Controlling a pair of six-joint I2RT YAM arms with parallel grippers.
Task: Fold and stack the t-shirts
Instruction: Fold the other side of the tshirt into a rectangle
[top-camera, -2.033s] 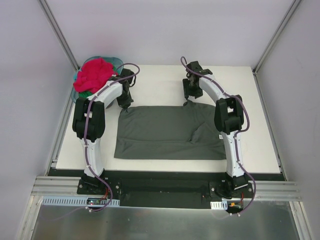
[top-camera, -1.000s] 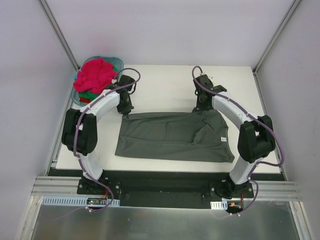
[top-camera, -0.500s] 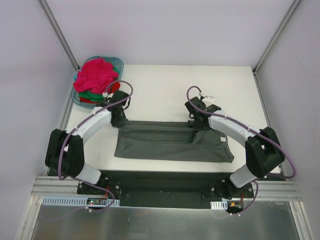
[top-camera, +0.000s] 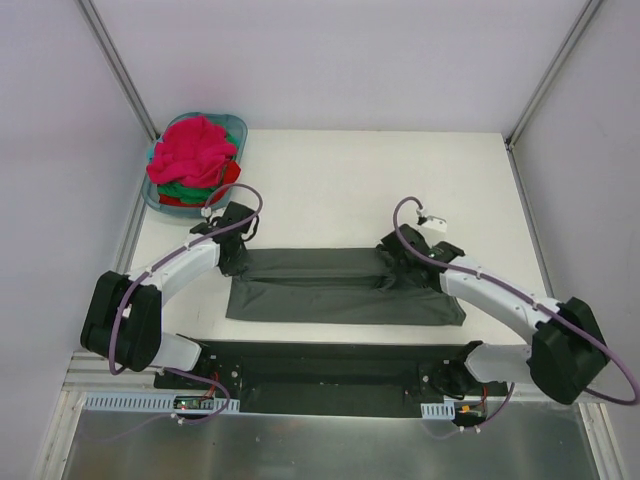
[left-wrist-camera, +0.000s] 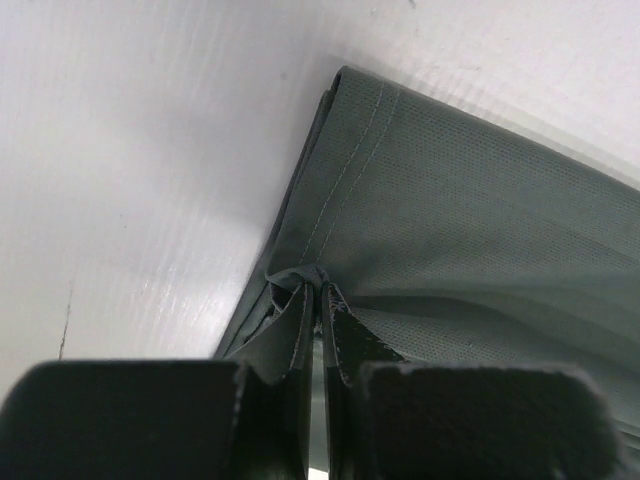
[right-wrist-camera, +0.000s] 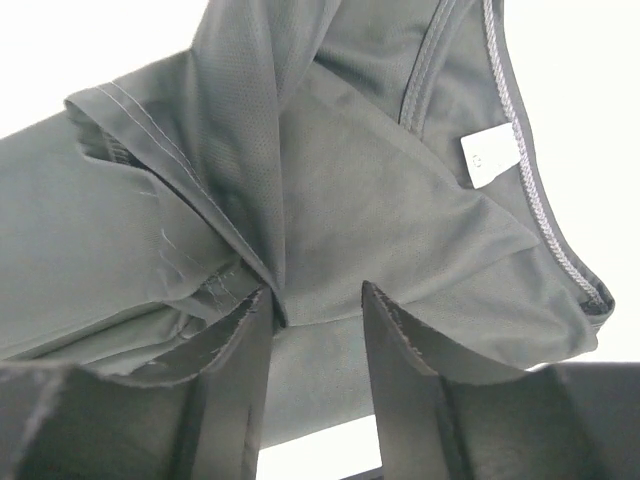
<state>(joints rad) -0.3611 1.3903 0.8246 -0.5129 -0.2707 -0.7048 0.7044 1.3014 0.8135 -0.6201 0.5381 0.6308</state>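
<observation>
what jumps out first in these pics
The dark grey shirt lies folded into a long strip across the near part of the table. The left gripper is pinched shut on its corner; the right gripper stands open at the collar end. At the far left, a bright pink pile fills a teal basket.

White table (top-camera: 330, 180) ahead of me. On it: dark grey t-shirt (top-camera: 330, 295), folded into long band, lying close to near edge, neck label end toward my right. Teal basket (top-camera: 238, 127) sits on far left corner, well apart from t-shirt.
</observation>
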